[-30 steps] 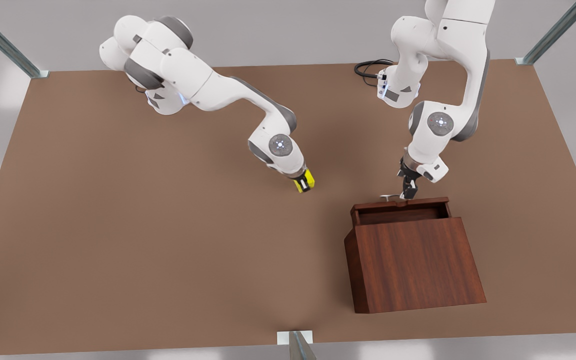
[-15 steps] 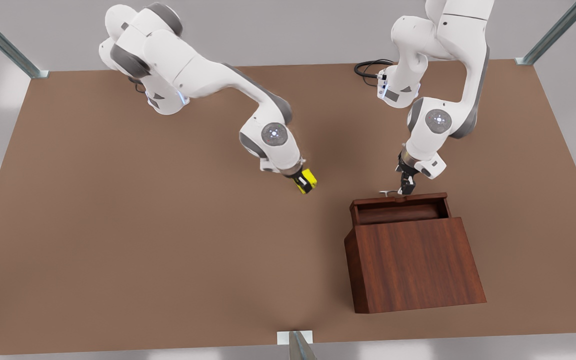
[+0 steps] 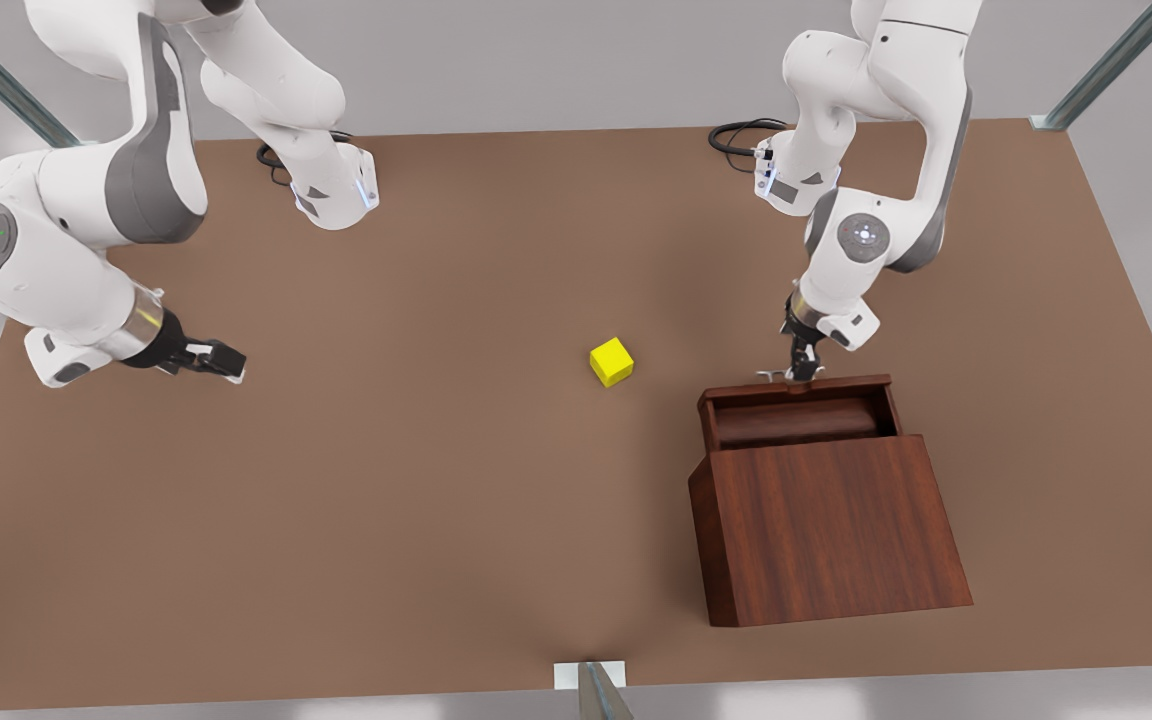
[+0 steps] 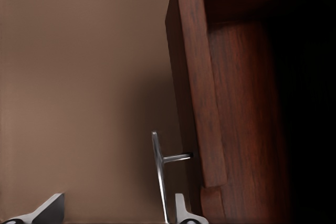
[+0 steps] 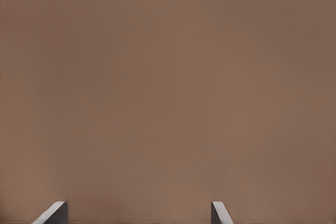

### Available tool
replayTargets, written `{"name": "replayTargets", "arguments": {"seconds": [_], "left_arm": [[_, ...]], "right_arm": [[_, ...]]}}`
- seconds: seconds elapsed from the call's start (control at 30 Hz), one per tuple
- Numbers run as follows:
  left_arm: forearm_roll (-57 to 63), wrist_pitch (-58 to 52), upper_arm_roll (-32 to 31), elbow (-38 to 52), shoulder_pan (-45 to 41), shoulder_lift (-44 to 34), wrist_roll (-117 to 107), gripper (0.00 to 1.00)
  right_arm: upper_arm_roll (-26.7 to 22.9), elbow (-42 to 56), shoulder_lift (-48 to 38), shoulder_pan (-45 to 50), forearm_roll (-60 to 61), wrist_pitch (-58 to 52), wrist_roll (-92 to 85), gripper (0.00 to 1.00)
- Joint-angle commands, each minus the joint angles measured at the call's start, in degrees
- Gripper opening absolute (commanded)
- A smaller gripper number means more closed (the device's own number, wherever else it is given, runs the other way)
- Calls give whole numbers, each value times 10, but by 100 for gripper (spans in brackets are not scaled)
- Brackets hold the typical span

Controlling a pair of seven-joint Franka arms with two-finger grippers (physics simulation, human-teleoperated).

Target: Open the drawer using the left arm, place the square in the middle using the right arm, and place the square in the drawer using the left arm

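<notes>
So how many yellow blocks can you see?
1. The yellow cube sits alone on the brown table, near its middle, apart from the open drawer on the front view's right.

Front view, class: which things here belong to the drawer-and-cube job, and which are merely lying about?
Belong to the job:
- drawer, pulled open
- handle
- yellow cube, alone mid-table
- left gripper, open at the handle
- right gripper, open, waiting at the front view's left

Lying about:
- black cable
- metal frame posts
</notes>
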Motion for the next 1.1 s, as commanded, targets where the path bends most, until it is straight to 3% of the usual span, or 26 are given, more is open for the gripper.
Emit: {"name": "replayTargets", "arguments": {"seconds": [0.0,0.2,0.23,0.3,0.37,0.43,0.5,0.53,0.6,0.73,0.83,1.07], "left_arm": [[0,-1,0,0,-9,0,-1,100],[0,-47,0,6,-9,-29,-12,100],[0,-100,-1,31,-9,-41,-20,100],[-9,-276,-12,182,-42,-41,-115,100],[-56,-320,-46,313,-52,-24,-153,100],[35,-383,-186,465,-60,87,283,100],[47,-453,-209,670,-57,266,515,100],[45,-450,-210,686,-57,294,629,100],[36,-404,-206,678,-47,322,794,100],[-2,-284,-205,514,-51,297,890,100],[18,-294,-200,477,-50,300,1025,100],[16,-164,-205,400,-88,318,1016,100]], "right_arm": [[0,0,0,0,0,0,0,100],[9,2,29,29,-3,33,13,100],[9,1,30,29,-3,33,14,100],[9,0,30,29,-2,33,14,100],[9,-2,31,29,-2,33,14,100],[9,-3,31,29,-2,33,14,100],[9,-4,31,28,-2,33,13,100],[9,-4,31,28,-2,33,14,100],[9,-4,34,28,-2,33,14,100],[9,-4,35,28,-2,33,13,100],[9,-4,35,29,-2,33,14,100],[9,-4,35,28,-1,33,13,100]]}}
